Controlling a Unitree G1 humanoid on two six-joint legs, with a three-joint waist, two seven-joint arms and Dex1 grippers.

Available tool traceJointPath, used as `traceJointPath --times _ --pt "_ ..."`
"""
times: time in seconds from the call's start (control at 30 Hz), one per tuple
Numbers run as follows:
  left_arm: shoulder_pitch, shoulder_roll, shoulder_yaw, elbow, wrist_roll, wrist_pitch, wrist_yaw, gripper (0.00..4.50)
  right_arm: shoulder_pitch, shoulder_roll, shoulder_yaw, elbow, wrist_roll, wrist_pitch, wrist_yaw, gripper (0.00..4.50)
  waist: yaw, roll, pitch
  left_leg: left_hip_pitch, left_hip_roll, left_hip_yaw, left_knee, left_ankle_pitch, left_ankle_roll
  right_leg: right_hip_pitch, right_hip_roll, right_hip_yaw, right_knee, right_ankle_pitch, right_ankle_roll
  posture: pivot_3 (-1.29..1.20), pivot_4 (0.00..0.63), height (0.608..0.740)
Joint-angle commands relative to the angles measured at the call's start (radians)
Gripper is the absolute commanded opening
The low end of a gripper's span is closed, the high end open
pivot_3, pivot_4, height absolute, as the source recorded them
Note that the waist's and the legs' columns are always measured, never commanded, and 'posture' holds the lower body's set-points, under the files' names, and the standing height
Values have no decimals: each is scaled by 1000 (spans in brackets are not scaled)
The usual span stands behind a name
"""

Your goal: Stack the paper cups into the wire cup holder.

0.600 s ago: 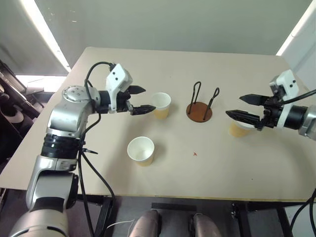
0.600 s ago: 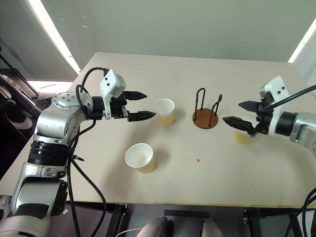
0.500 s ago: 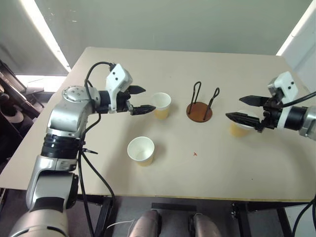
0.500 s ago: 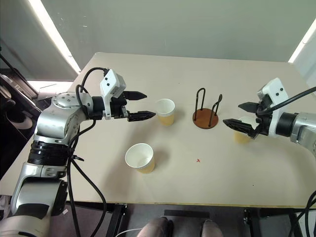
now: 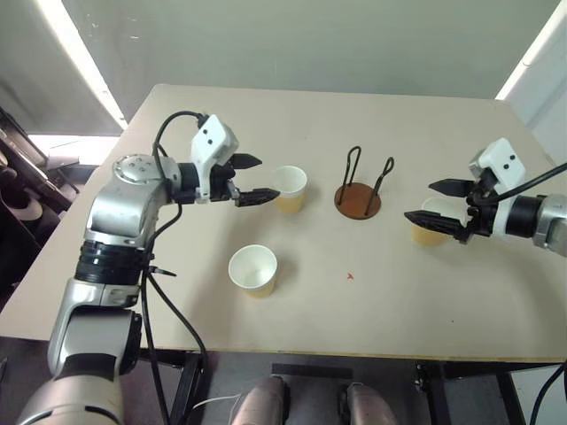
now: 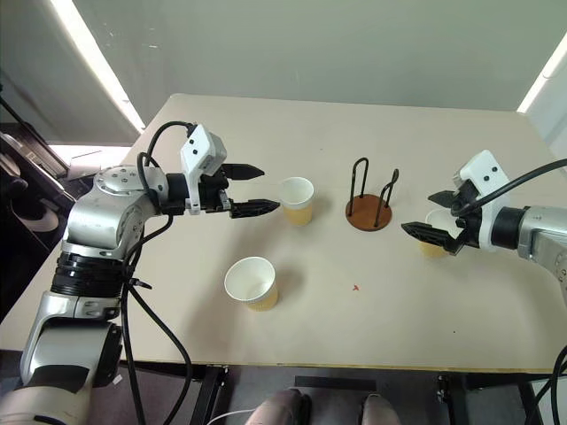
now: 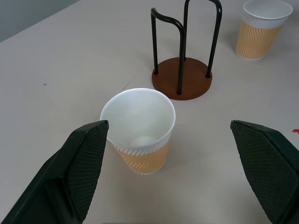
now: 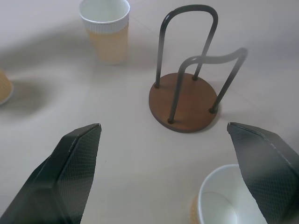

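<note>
The cups [image 7: 140,133] are ribbed tan paper with smooth white insides, the holder [image 7: 183,74] is thin black wire on a matt brown disc, the table [image 5: 372,292] matt beige.

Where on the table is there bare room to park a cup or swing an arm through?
Bare: the far strip of table behind the wire cup holder, and the near stretch between the front paper cup and the right edge. Crowded: the middle row, where each open claw, left and right, flanks a cup.
</note>
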Motion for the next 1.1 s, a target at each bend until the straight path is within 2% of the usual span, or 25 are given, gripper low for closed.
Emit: traceJointPath --times 0.03,0.3,0.67,1.1 --pt "-22 0 18 -12 -10 -12 2 4500 -29 4 8 14 -25 -24 -6 4475 0 0 0 0 0 0 0 0 0 0 0 0 0 0 0 0 150 740" --pt "-26 -7 13 -6 -4 -17 -2 4500 -76 58 127 93 -111 -64 -8 4475 -1 0 0 0 0 0 0 0 0 0 0 0 0 0 0 0 150 740" --pt "-22 -3 17 -13 -2 -15 0 4500 -214 161 263 296 -268 -168 3 4475 -2 0 0 0 0 0 0 0 0 0 0 0 0 0 0 0 150 740" --pt "-16 1 21 -23 -4 -6 3 4500 -308 246 302 451 -373 -247 37 4475 -2 0 0 -1 0 0 -1 0 0 -1 0 -1 -1 0 0 0 150 740"
